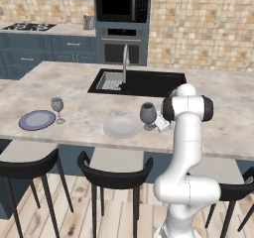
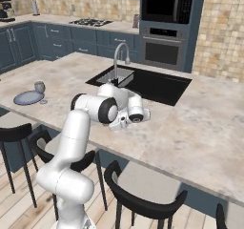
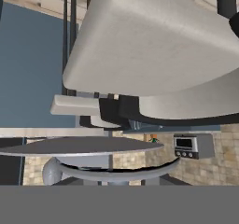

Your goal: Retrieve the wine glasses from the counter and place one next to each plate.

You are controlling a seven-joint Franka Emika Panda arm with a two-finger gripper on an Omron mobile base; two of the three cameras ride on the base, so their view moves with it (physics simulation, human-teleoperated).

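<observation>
Standing beside the pale plate point(image 1: 122, 127) near the front edge of the counter point(image 1: 74, 83), the dark grey goblet point(image 1: 148, 114) is upright on its foot, with the claw point(image 1: 162, 123) right against its right side. The jaws sit only partly apart at about the width of the goblet's stem, so they are probably clasped on it, though the arm's own body hides the contact and I cannot tell for certain. That low, sideways reach suits setting a stemmed glass down without tipping it. Toward the counter's left edge, the slim clear glass point(image 1: 57, 106) stands just beside the blue-grey plate point(image 1: 37, 119), so that place setting looks finished.

The goblet is opaque with a wide rounded bowl on a short stem. The clear glass is smaller and narrower, with a thin stem and a small round foot. With the goblet resting just right of its plate, the remaining step appears to be letting go and drawing away cleanly.
</observation>
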